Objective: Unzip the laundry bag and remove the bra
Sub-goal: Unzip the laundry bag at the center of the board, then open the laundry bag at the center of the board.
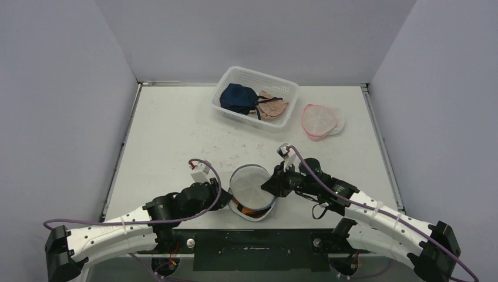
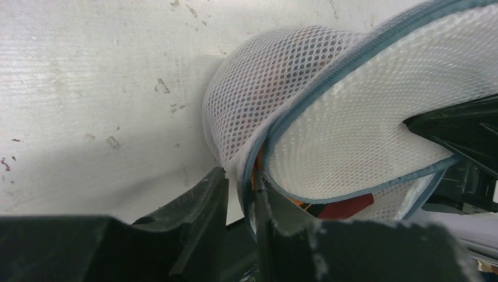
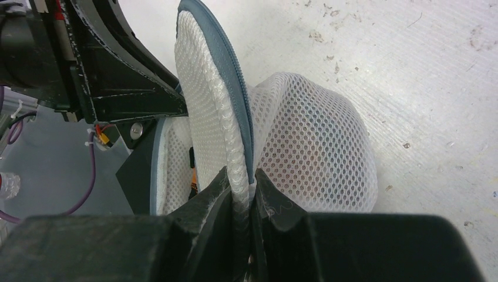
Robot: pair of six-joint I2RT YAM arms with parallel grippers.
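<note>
My left gripper [image 1: 226, 197] is pinched nearly closed on the grey-trimmed edge of the lower half of the laundry bag [image 1: 252, 189]. My right gripper [image 1: 272, 186] is clamped even tighter on the rim of the bag's lid flap. On both wrist views, mesh fills the narrow gap between the fingers.

The white table [image 1: 170, 135] is scuffed and speckled. At its far side I see a white slotted basket [image 1: 292, 108] holding a navy garment [image 1: 236, 97] and a beige garment [image 1: 273, 107]. A pink-rimmed mesh pouch [image 1: 320, 119] lies just to the right of the basket.

The laundry bag sits at the near edge, between the two arms. Its round flap is tilted up off the domed lower half, and the zipper [image 3: 226, 53] runs along the parted rim. In the left wrist view, the bra [image 2: 346, 207] shows only as a strip of red-orange fabric in the opening, inside the bag.
</note>
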